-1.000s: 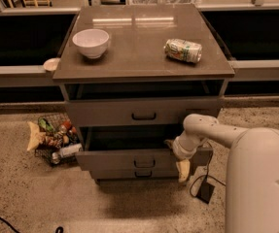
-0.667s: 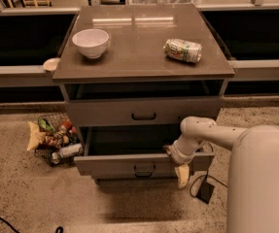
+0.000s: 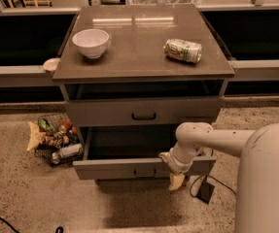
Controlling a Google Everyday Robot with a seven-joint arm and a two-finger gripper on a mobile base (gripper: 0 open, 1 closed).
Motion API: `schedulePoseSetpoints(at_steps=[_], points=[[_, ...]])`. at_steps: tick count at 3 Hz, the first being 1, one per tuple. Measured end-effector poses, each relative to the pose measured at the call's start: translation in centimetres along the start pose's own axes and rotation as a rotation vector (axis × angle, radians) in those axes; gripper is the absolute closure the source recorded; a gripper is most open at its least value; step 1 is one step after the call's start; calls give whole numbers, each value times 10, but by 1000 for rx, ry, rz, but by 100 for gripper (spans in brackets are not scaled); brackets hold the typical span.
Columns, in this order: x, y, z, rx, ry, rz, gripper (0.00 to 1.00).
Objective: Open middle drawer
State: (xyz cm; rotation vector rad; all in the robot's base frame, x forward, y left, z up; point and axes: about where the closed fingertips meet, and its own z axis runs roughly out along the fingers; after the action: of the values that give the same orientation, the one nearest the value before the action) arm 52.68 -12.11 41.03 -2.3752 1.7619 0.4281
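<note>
1. Where things are: the middle drawer [image 3: 119, 169] sits low in the bench [image 3: 139, 57], under the top drawer [image 3: 105, 113]. Its front stands well fwd of the carcass and the dark box interior is open to view, so I judge the pull mostly done.
2. The gripper [image 3: 171, 169] is at the drawer front, right of its small black handle [image 3: 144, 173] and not on it. It overlaps the front's top edge. It's partly spread, not pinching the panel; can't tell whether it's closing.
3. To do this step well, keep the pull straight out along the drawer's travel, w/ no sideways drag. The contact is off-centre to the right, so a skewed pull could rack the box in its runners.
4. Go slow near the end of travel and stop at resistance; don't yank the front.
5. Keep the arm [image 3: 212, 137] low and clear of the top drawer's front above it.
6. Counts on the bench top: 1 white bowl [image 3: 91, 42], upright at front left, and 1 can [image 3: 183, 50], lying on its side at front right, well apart from the bowl.
7. Drawer fronts clearly seen: 2, each w/ 1 handle. Anything below the middle one is in shadow, can't count.
8. On the floor, left of the bench: 1 wire basket [image 3: 56, 140] of mixed snack packs, too jumbled to count.
</note>
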Motion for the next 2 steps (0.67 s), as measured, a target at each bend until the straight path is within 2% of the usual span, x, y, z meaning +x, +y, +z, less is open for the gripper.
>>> schedulePoseSetpoints(at_steps=[2], points=[[-18, 33, 5, -19, -38, 18, 85]])
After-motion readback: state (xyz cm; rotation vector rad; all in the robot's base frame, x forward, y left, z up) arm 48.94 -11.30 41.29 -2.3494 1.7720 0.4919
